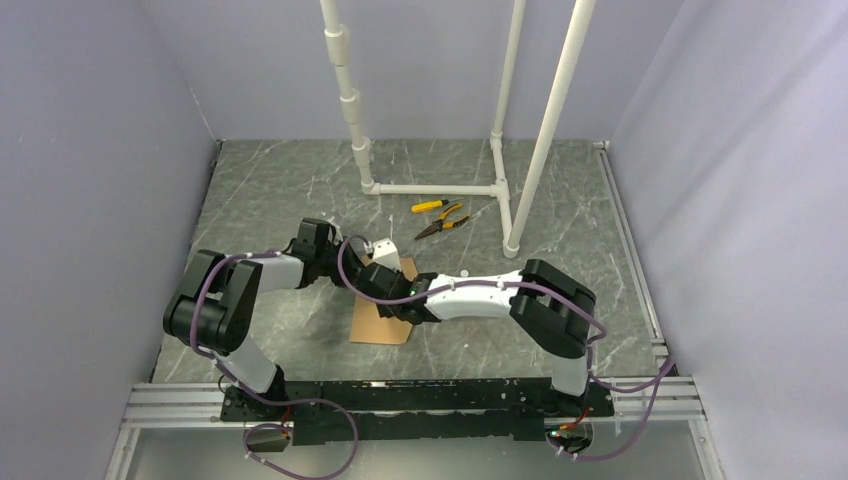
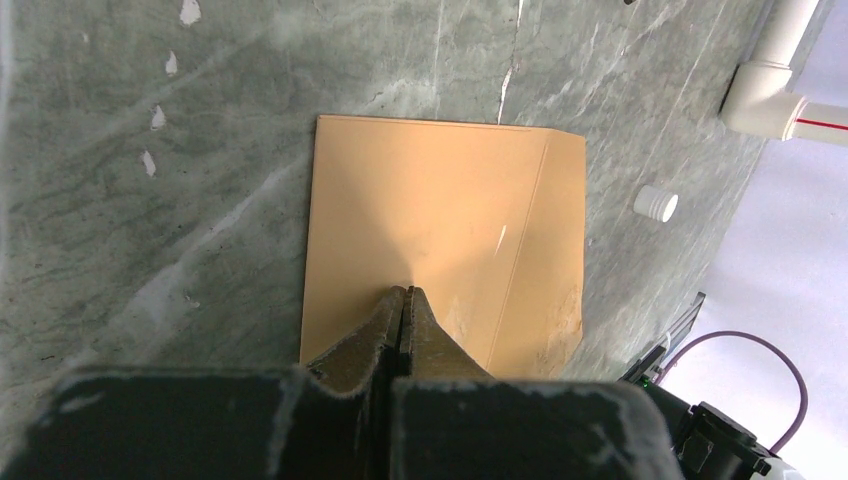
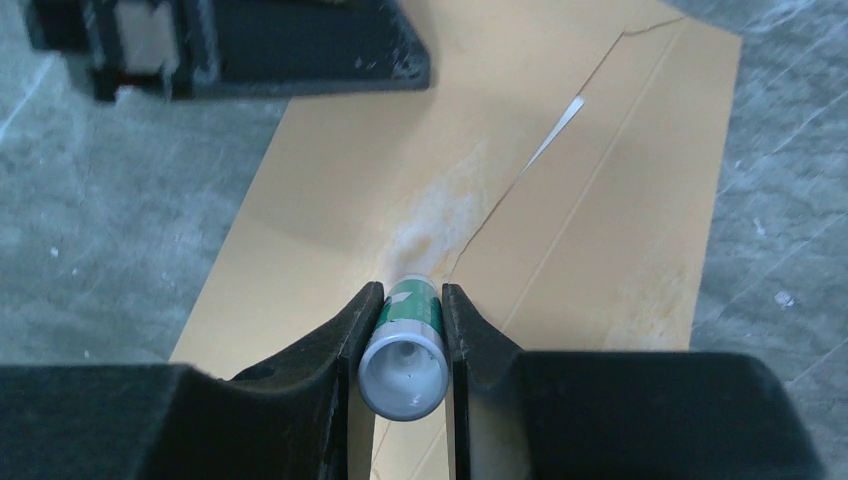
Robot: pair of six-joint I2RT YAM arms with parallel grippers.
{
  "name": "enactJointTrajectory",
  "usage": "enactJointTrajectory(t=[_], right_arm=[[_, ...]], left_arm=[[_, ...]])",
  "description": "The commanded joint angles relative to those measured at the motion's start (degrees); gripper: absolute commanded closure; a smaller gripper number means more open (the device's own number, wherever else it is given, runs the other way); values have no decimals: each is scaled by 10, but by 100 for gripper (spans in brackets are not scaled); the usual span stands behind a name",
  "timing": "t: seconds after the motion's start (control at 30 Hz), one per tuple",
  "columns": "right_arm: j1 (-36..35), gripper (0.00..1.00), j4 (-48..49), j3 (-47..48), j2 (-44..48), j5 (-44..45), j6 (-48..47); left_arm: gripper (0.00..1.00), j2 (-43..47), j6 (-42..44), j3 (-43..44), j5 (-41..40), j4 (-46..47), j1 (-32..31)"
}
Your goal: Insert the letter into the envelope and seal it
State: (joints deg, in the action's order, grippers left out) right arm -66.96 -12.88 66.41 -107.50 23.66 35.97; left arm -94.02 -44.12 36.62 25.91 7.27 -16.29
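Tabletop (image 1: 280, 190) of grey-green marbled stone, seen from above, with two robot arms reaching in from 6 o'clock and meeting over a kraft-brown envelope (image 1: 380, 322) that lies flat at the table's centre.

The left arm comes in from 9 o'clock. In its wrist camera the left gripper (image 2: 403, 295) has both fingers pressed together with nothing between them, and the tips are set down on the envelope near its 6 o'clock edge. A straight fold seam runs up the paper toward 1 o'clock. A small white cap (image 2: 656, 203) stands on the stone at 3 o'clock from the envelope, just beside it.

The right arm comes in from 3 o'clock. In its wrist camera the right gripper (image 3: 410, 292) is clamped on a glue stick (image 3: 403, 375), a green and white tube whose open grey end faces the lens and whose far end points down at the envelope. A whitish glue smear (image 3: 440, 215) lies on the paper at 12 o'clock from the tube, along a seam. A thin pale sliver (image 3: 565, 115) shows at that seam toward 1 o'clock; whether it is the letter cannot be told.

At 1 o'clock from the envelope, well apart, lie yellow-handled pliers (image 1: 443, 225) and a second yellow-handled tool (image 1: 430, 206). A white pipe frame (image 1: 440, 188) stands at 12 o'clock
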Motion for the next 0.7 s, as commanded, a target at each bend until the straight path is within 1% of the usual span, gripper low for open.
enactJointTrajectory(t=[0.0, 0.17, 0.3, 0.43, 0.67], right_arm=[[39, 100, -8, 8, -30, 26, -9], [58, 100, 26, 21, -46, 43, -32], [58, 100, 52, 28, -55, 37, -53], [43, 100, 41, 24, -46, 33, -49], [8, 100, -17, -4, -11, 6, 6]], left_arm=[[98, -46, 43, -31, -85, -91, -3], [98, -47, 45, -29, -84, -92, -3], [98, -49, 45, -28, -82, -91, -3], [98, -52, 45, -29, -81, -89, -3], [98, -60, 41, -32, -81, -82, -3]])
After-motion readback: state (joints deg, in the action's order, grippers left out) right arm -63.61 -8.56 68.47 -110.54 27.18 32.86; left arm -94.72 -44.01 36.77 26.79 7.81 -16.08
